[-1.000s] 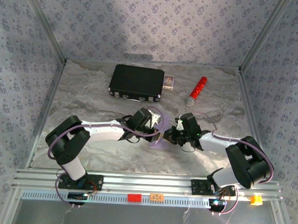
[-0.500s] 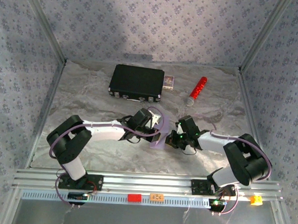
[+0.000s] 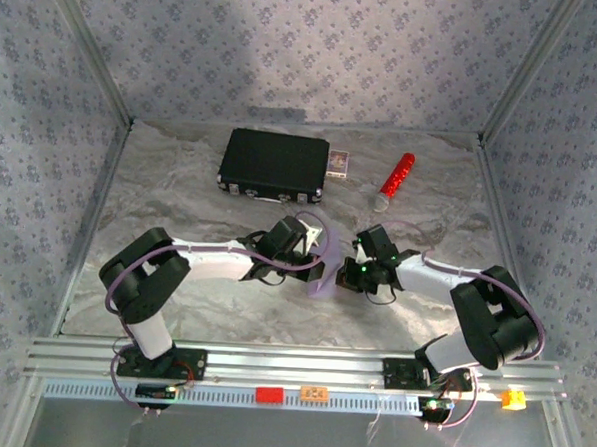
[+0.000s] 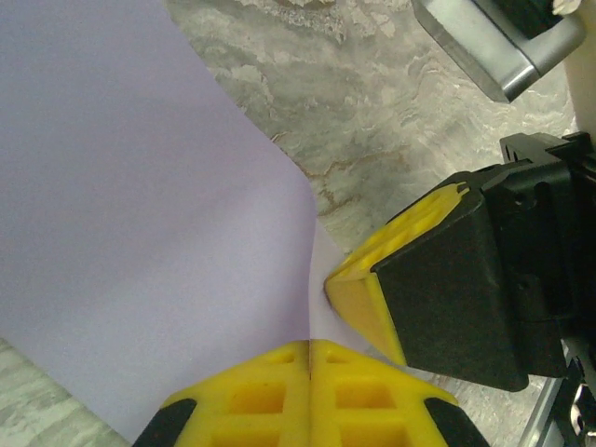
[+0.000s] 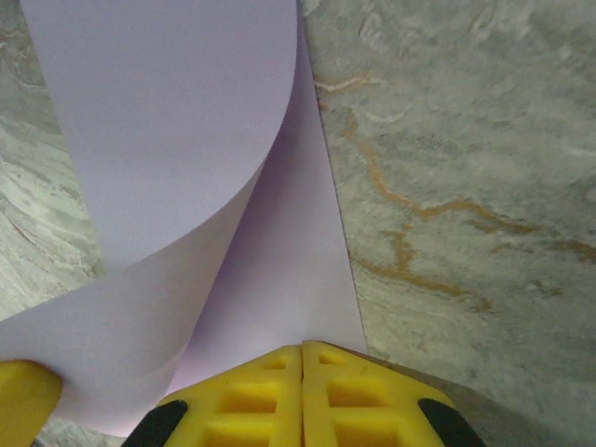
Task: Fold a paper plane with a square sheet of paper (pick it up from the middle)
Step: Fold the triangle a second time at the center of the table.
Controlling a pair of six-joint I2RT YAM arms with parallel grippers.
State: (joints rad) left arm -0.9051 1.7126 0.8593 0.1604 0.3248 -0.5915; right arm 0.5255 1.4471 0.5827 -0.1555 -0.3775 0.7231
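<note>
"So, where is the square sheet of paper (image 3: 321, 283)?"

"Near the middle of the marbled grey table (image 3: 180, 197), lifted between the two arms. It is pale lilac and plain, and it bows into a loose curl rather than lying flat."

"What are the grippers doing?"

"Both are pinched closed on it. The left gripper (image 3: 315, 246) reaches in from the left. In its wrist view, its yellow pads (image 4: 251, 396) meet with the paper caught at the seam between them. The right gripper (image 3: 348, 273) reaches in from the right. Its own camera shows its pads (image 5: 251, 391) pressed together on an edge of the paper, which rises away and rolls over to the left."

"How close are the two?"

"Just beside each other. Seen from the left wrist, a yellow-tipped finger (image 4: 372, 307) of the right gripper sits against the paper, right next to the left pads."

"Anything else on the table?"

"Yes, along the far side, well apart from the arms. A black case (image 3: 273, 165) lies there with a small card box (image 3: 339, 163) just beside its right end. A red-and-silver cylinder (image 3: 394, 179) lies further right."
</note>
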